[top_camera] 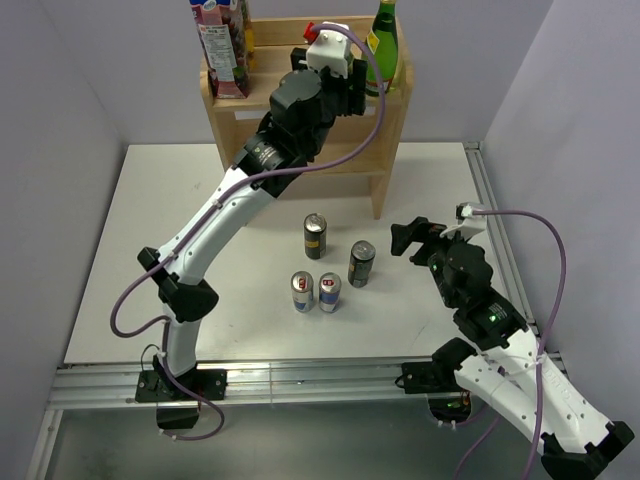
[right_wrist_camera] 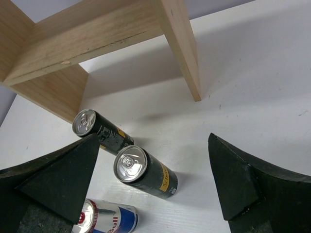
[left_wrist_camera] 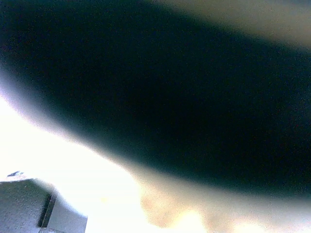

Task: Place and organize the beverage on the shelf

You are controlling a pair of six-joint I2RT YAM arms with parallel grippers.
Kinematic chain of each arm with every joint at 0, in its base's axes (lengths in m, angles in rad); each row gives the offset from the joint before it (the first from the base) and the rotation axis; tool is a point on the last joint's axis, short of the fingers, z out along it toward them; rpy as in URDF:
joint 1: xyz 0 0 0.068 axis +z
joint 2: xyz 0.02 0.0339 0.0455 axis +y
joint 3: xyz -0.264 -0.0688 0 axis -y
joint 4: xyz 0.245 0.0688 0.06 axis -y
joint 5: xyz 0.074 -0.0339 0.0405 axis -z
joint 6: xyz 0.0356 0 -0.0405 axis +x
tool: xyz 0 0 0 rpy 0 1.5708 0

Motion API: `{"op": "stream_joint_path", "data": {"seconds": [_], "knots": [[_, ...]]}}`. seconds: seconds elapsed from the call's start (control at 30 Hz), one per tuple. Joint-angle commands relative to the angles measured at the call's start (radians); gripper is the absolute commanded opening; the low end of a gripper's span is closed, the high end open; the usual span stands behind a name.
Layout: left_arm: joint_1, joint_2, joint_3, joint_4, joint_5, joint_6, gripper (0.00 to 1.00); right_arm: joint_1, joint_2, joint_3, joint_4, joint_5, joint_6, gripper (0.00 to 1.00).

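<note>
At the far edge of the table (top_camera: 150,250): we enter the shelf (top_camera: 385,160), light wood, two tiers, solid side panels, standing upright close to the back wall.
Top tier, left end: we record a juice carton (top_camera: 225,45), upright, with red and pink print.
Top tier, right end: we record a green bottle (top_camera: 385,35), upright.
Left arm: we find it stretched up to the top tier, with the left gripper (top_camera: 362,72) just beside the green bottle, on the bottle's left. Its jaws stand well apart, and we cannot tell whether they have hold of anything. Its wrist camera gives only a dark blur against glare.
Table in front of the shelf: we count four cans, all upright. The rear dark can (top_camera: 315,235) is nearest the shelf and the front dark can (top_camera: 361,263) stands to its right. The left blue-and-silver can (top_camera: 302,291) and the right blue-and-silver can (top_camera: 329,291) stand just beside each other, nearest the arm bases.
Right arm: we find the right gripper (top_camera: 415,236) well above the table, right of the cans and facing them. Its jaws are spread wide, and its black fingers (right_wrist_camera: 63,179) grasp nothing.
</note>
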State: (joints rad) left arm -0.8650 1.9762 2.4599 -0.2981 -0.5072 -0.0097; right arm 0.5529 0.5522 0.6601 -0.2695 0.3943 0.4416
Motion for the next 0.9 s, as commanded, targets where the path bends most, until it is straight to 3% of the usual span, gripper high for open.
{"op": "stream_joint_path", "data": {"seconds": [0.0, 0.7, 0.87], "knots": [[0.073, -0.027, 0.083, 0.203, 0.050, -0.065, 0.00, 0.002, -0.014, -0.019, 0.003, -0.003, 0.019, 1.00], [0.170, 0.019, 0.076, 0.217, 0.168, -0.119, 0.00, 0.002, 0.035, -0.042, 0.023, -0.006, 0.023, 1.00], [0.170, 0.029, 0.083, 0.209, 0.170, -0.115, 0.05, 0.004, 0.043, -0.048, 0.033, -0.009, 0.023, 1.00]]}}
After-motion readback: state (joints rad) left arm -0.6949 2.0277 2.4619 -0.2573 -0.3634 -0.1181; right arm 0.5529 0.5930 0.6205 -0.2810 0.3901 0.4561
